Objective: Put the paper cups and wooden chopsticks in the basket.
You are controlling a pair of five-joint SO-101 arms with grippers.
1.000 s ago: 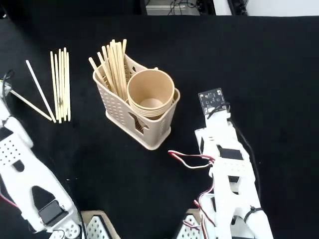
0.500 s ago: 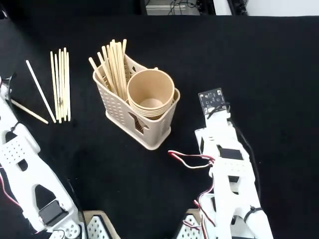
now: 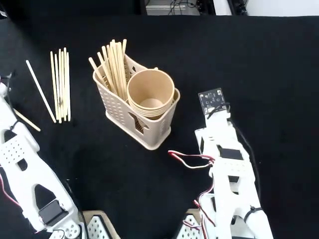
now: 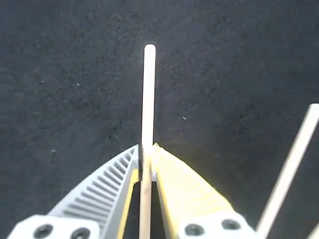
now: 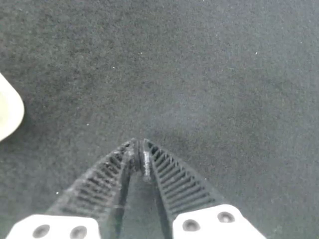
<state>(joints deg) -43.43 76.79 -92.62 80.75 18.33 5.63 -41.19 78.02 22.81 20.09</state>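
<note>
Left gripper (image 4: 147, 152) pinches one chopstick (image 4: 148, 94), well left of the basket (image 3: 121, 113) — likely for carrying over; right gripper (image 5: 138, 149) closed, empty.

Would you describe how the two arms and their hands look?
The left arm and right arm are white with black motor blocks. The right carries red and white cables and a dark circuit board. The left hand has one grey ribbed finger, one yellow; the right hand has dark ribbed ones.
</note>
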